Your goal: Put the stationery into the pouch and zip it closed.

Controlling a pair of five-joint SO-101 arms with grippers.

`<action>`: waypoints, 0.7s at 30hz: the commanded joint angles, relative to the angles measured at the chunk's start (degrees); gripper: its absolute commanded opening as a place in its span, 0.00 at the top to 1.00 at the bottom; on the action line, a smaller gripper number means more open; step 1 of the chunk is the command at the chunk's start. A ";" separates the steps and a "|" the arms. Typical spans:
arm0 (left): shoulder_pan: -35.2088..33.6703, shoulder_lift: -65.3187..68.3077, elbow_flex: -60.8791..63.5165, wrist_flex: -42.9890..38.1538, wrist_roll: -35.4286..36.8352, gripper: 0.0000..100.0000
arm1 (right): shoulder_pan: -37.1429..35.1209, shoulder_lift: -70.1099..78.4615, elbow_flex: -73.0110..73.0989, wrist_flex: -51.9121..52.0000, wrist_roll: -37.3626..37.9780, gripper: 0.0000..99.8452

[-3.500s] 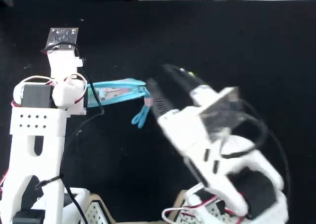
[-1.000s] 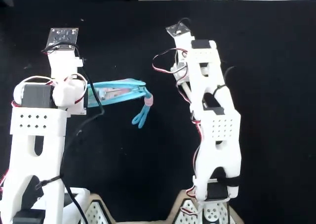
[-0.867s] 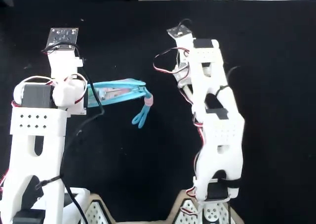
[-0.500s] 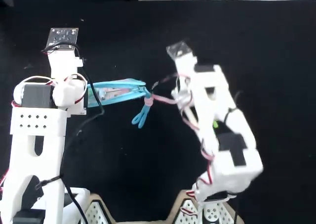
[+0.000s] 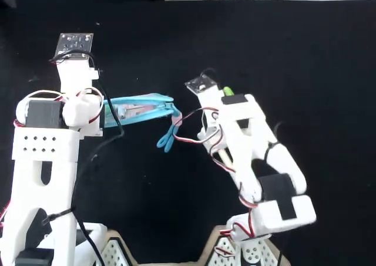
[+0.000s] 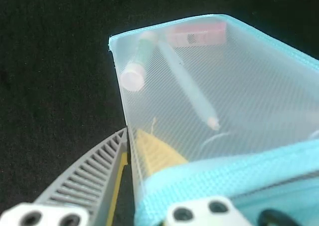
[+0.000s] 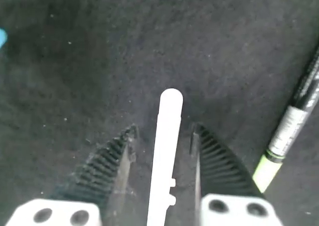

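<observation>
L arm stands at the table's (image 5: 305,54) left side. Its tool (image 5: 103,114) is pinching the left end of the pouch (image 5: 141,108). In the L wrist view 1 grey ribbed finger (image 6: 92,188) sits right against the pouch's mesh wall, w/ the teal zip band closest to the camera. Through the mesh, 3 items are inside: a white-capped stick (image 6: 134,72), a pale blue pen (image 6: 187,86) and a pink block (image 6: 195,36) at the far end. There is also a yellow shape near the finger; can't tell what it is.

The pouch stretches rightward from the tool. At its right end a teal strap loop (image 5: 167,138) w/ a pink bit hangs onto the table. Can't tell if the zip is shut.

R arm is just right of the strap, apart from the pouch. R tool (image 7: 164,130) is spread, pointing down at the table. A white stick (image 7: 167,136) runs in line between the 2 fingers, w/ a gap each side. Near it on the table, outside the pouch, lies a black pen w/ green end (image 7: 286,131).
</observation>
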 commanded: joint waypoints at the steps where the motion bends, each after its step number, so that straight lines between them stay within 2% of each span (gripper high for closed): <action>1: 0.04 1.76 4.53 -0.18 0.53 0.97 | 0.62 3.47 -4.88 -0.62 0.44 0.84; 4: 0.04 1.76 4.53 -0.18 0.44 0.97 | 0.79 6.02 -6.46 -0.62 0.44 0.85; 8: -0.04 1.76 4.53 -0.18 0.35 0.97 | 0.88 7.16 -6.73 -0.79 0.26 1.00; 11: -0.04 1.76 4.53 -0.18 0.35 0.97 | 0.97 5.49 -6.64 -0.35 0.18 0.99; 21: 0.04 1.67 4.53 -0.18 0.35 0.97 | 0.88 -22.73 -6.81 14.42 0.00 0.99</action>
